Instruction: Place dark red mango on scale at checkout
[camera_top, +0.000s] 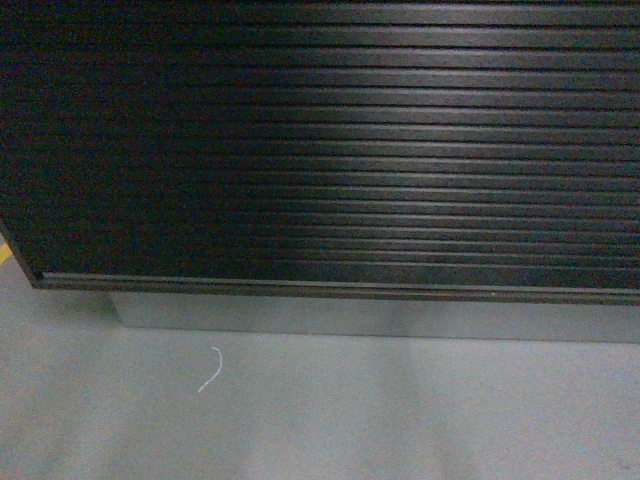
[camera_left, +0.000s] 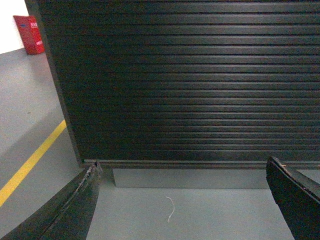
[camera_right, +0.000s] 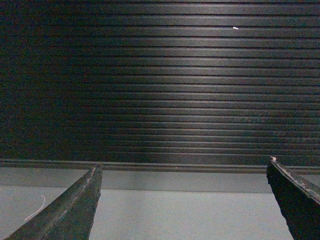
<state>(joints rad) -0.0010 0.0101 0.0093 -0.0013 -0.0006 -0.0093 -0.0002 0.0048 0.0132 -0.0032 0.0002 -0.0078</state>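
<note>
**Approach stage: robot facing the checkout (camera_top: 330, 150) front, nothing yet grasped.**
Left gripper (camera_left: 182, 200) and right gripper (camera_right: 182, 202) both hold their fingers spread and empty; neither the dark red mango nor the scale is in view, so the next move calls for finding the mango.

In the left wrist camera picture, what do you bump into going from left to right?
Red box → yellow floor line → left finger of the left gripper → white string → right finger.
</note>
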